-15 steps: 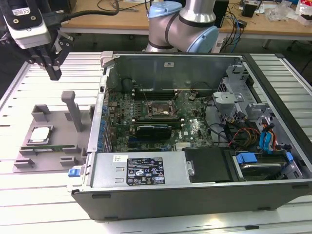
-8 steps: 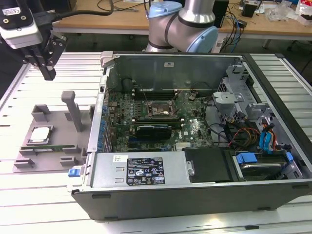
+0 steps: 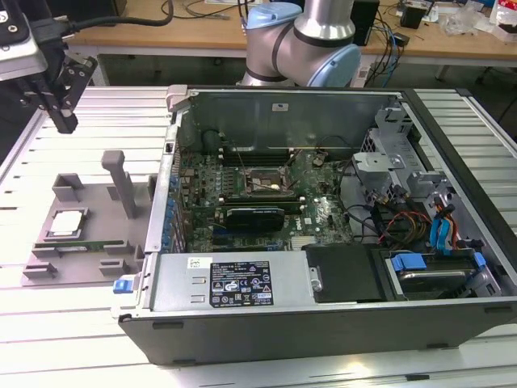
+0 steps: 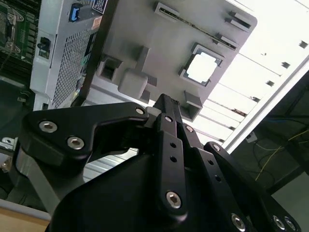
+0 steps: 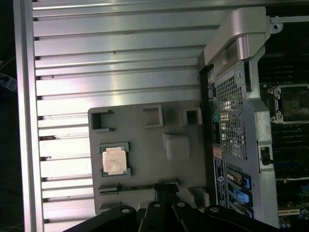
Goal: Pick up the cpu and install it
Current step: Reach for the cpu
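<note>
The cpu [image 3: 66,222] is a small silvery square lying flat in a recess of the grey holder tray [image 3: 93,198], on the slatted table at the exterior view's left. Both wrist views show it too, as the cpu [image 4: 203,67] and the cpu [image 5: 115,160] on the tray [image 5: 145,140]. My black gripper [image 3: 64,123] hangs in the air well above the tray, its fingers together and holding nothing. Its fingers [image 4: 164,104] point toward the tray. The open cpu socket [image 3: 262,182] sits on the motherboard inside the case.
An open computer case [image 3: 323,299] lies on its side in the middle of the table, with a black-finned card [image 3: 254,217], cables and drive bays inside. A grey post [image 3: 121,182] rises from the tray. The arm's base [image 3: 303,40] stands behind the case.
</note>
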You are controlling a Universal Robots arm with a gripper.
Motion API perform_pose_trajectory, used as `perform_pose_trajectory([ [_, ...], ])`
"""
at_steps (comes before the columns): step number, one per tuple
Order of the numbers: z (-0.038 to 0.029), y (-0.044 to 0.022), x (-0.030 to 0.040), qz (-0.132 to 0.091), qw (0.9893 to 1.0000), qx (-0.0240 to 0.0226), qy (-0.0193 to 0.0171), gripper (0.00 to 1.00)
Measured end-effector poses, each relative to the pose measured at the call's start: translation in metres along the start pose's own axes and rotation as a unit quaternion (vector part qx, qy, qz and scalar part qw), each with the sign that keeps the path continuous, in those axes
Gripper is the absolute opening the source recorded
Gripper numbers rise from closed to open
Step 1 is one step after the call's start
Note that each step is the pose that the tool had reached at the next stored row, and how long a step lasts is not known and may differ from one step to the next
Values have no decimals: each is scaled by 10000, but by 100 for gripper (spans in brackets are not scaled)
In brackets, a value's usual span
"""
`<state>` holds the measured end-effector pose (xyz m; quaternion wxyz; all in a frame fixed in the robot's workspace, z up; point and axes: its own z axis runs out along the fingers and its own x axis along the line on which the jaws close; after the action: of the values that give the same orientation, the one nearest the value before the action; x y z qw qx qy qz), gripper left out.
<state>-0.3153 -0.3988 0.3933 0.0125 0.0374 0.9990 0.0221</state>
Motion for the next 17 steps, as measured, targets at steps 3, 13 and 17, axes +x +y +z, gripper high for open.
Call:
perform_pose_trajectory([
  [3, -1, -5, 67, 0, 10000, 0, -1, 11],
  [13, 63, -24, 286, 0, 10000, 0, 0, 11],
  [17, 134, -37, 422, 1, 10000, -1, -1, 11],
])
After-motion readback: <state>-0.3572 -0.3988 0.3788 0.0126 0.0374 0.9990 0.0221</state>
